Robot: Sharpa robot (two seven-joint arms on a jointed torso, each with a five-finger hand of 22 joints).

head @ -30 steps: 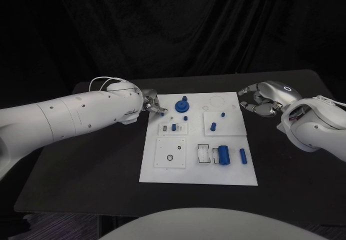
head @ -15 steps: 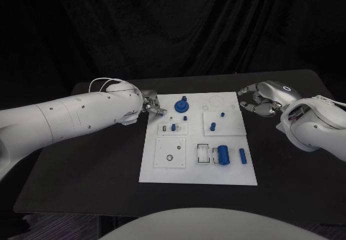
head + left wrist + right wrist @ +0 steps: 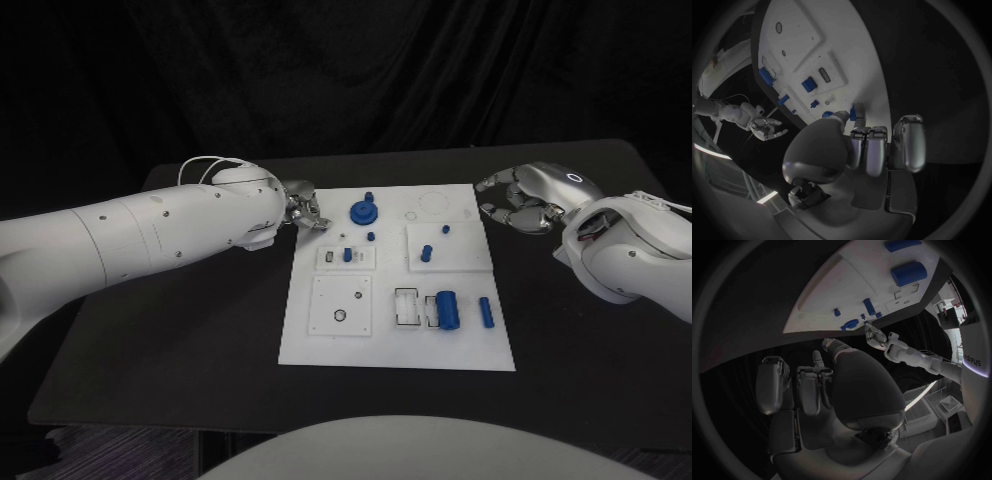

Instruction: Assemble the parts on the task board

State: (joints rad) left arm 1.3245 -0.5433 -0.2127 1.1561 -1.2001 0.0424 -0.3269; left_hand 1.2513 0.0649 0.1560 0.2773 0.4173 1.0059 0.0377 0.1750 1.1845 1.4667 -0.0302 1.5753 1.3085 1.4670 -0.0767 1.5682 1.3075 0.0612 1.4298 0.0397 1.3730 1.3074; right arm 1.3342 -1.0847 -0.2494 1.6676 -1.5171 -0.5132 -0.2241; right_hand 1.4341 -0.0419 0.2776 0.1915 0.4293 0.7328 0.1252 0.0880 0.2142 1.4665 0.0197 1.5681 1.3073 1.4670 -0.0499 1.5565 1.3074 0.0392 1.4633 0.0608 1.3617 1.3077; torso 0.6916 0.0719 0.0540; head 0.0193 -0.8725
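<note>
Black table [image 3: 173, 330], matte top, dark curtain behind it. Only thing lying directly on it: the white task board [image 3: 397, 345], flat and roughly centred, long side running away from the robot (slightly skewed relative to the table edges). The board's far edge stops short of the table's far edge, with a strip of bare top showing there; wider bare stretches run on both sides of it and on the near side. The left wrist view shows the same board [image 3: 842, 55] flush on the dark top, no visible gap under its edge.
</note>
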